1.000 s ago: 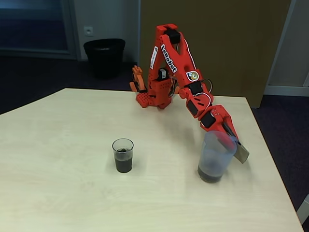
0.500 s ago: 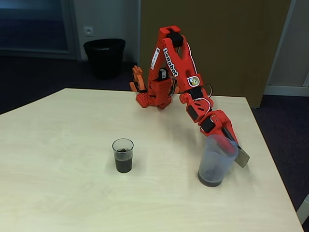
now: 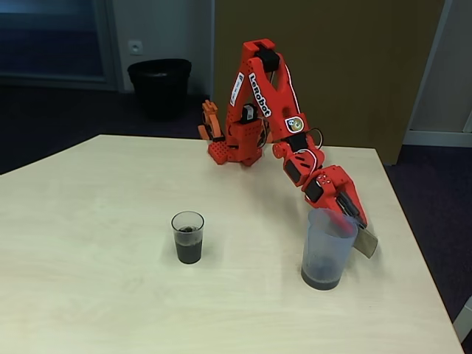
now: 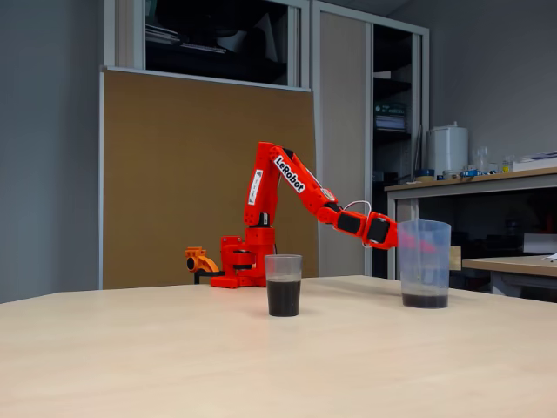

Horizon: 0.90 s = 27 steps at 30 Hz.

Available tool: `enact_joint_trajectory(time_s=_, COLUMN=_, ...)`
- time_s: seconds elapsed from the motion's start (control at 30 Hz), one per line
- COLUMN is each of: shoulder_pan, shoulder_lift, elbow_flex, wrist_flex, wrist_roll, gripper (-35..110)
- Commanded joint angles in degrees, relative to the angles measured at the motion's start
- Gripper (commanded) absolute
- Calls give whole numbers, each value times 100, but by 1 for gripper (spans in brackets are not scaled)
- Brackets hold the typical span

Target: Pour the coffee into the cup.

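Because the pincer (image 3: 352,221) reaches in nearly level from behind the jug (image 3: 326,247), below its rim, and meets the taped handle (image 3: 365,242) there, the jug stands upright on the table (image 3: 96,295) with its base flat, which suits a vessel set down after use rather than one being tipped. Whether the pincer is clamped on that handle or has let go cannot be told: in both fixed views the translucent wall and the red body of the gripper hide how the jaws stand. The jug holds only a shallow dark layer at its bottom, and the judgement is that most of the pouring is done. From the pincer in the higher fixed view, the cup (image 3: 188,237) lies toward 9 o'clock, well apart from the jug, standing upright and alone on the bare wood. The coffee (image 3: 189,251) fills roughly the lower half of it. In the low fixed view the same order holds: the pincer (image 4: 416,245) sits behind the jug (image 4: 424,264), and the cup (image 4: 283,285) stands at about 9 o'clock from it, with the dark coffee (image 4: 283,298) plain through its clear wall. The arm's base (image 3: 228,151) sits at about 11 o'clock from the pincer, near the table's far edge.
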Motion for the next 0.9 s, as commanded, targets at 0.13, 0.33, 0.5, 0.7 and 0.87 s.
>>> enact_joint_trajectory(time_s=0.13, shoulder_pan=-44, shoulder_lift=123, elbow_flex=123, wrist_flex=-246, wrist_roll=211, gripper=10)
enact_joint_trajectory(time_s=0.33, shoulder_pan=-44, shoulder_lift=220, elbow_flex=220, wrist_flex=-299, wrist_roll=229, gripper=11)
enact_joint_trajectory(time_s=0.5, shoulder_pan=-44, shoulder_lift=439, elbow_flex=404, wrist_flex=-299, wrist_roll=237, gripper=11)
enact_joint_trajectory(time_s=0.7, shoulder_pan=-53, shoulder_lift=967, elbow_flex=791, wrist_flex=-202, wrist_roll=290, gripper=11)
enact_joint_trajectory(time_s=0.87, shoulder_pan=-53, shoulder_lift=1424, elbow_flex=1213, wrist_flex=-202, wrist_roll=378, gripper=11)
